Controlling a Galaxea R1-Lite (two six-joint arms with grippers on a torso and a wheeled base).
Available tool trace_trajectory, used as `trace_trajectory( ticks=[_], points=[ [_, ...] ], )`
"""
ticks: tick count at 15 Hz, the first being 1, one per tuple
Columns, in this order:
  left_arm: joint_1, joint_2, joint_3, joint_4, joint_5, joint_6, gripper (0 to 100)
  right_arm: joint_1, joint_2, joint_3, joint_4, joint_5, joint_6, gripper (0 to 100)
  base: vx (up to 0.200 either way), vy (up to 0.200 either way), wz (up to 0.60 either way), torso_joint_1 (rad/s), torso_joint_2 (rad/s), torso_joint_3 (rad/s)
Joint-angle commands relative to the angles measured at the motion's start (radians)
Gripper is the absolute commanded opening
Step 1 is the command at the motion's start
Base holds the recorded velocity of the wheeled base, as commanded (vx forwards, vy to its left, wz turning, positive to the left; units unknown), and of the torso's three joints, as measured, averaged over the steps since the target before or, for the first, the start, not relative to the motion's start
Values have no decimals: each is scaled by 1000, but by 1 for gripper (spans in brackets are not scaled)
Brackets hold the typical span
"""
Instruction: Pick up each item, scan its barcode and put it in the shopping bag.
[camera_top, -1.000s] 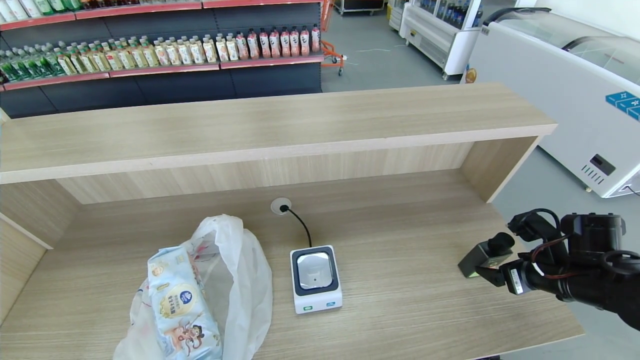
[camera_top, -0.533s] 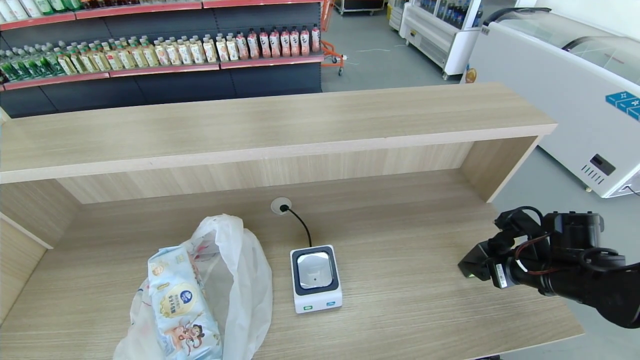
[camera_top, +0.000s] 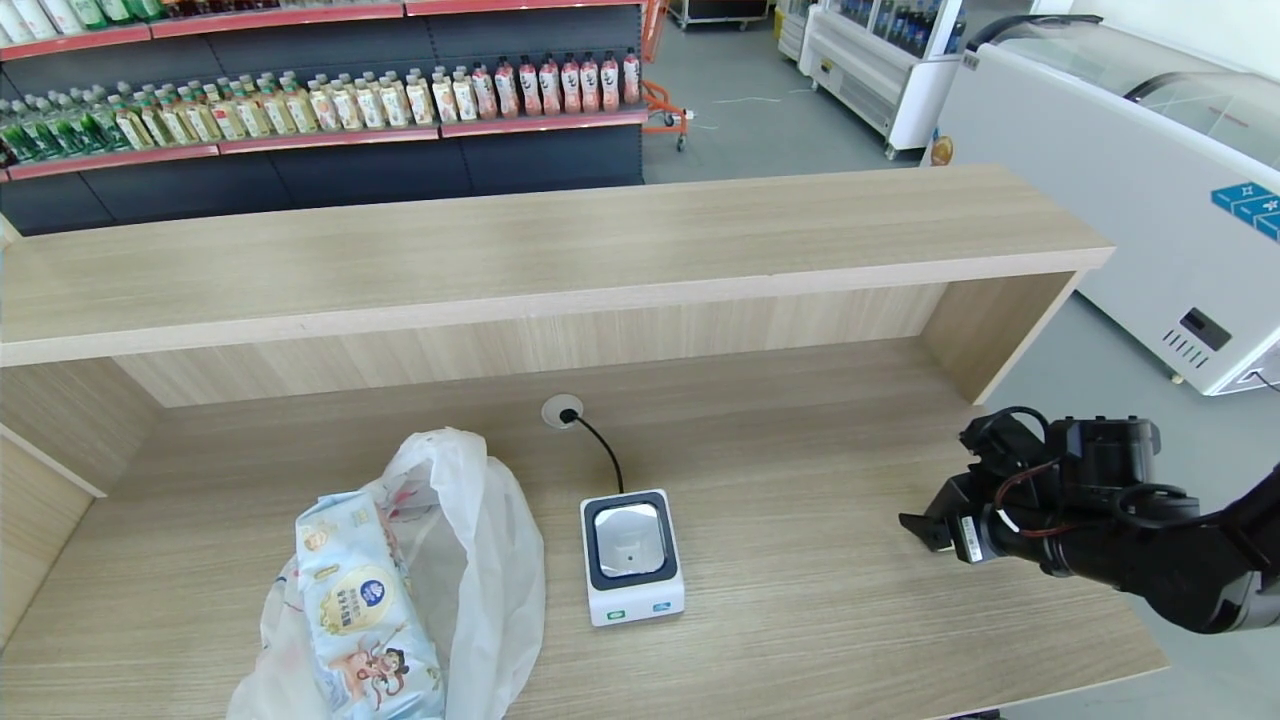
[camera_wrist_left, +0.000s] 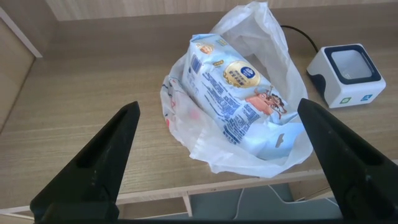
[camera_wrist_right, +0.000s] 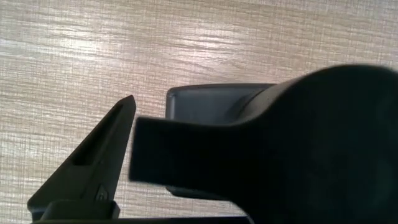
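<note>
**Q:** Which step of the checkout is this?

**A:** Likely the start of picking up the next item. The pale blue package (camera_top: 360, 610) already lies in the white shopping bag (camera_top: 500, 560), one end poking out of the open mouth. The bag sits slumped on the wooden counter (camera_top: 800, 600), just to the left of the scanner (camera_top: 632, 556).

**Q:** And the two grippers?

**A:** The left gripper (camera_wrist_left: 219, 107) is held back from the bag with its jaws spread wide, holding nothing. The right gripper (camera_top: 925, 522) is over the counter's right side, well apart from the scanner — it is open and grips nothing yet.

**Q:** What does the next move call for?

**A:** By my reading, picking up the dark box at the right gripper. It would go barcode-down over the scanner's glass, then across into the bag's mouth without dragging the thin plastic shut.

**Q:** How many of each thing?

**A:** One bag, one package, one dark box, one scanner with one black cable (camera_top: 600, 450), and two grippers.
</note>
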Motion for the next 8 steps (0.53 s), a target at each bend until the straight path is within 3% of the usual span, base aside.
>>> trace_trajectory(
  ticks=[1,4,5,8],
  points=[
    [-1,0,0,0,0,0,100,6,17,-5,-12,-1,4,100,0,0,0,0,0,0],
    [-1,0,0,0,0,0,100,13,21,-1,-28,-1,19,100,0,0,0,0,0,0],
    [0,0,0,0,0,0,100,15,21,-1,-34,-1,27,0,0,0,0,0,0,0],
    [-1,0,0,0,0,0,100,36,23,-1,-34,-1,27,0,0,0,0,0,0,0]
  ],
)
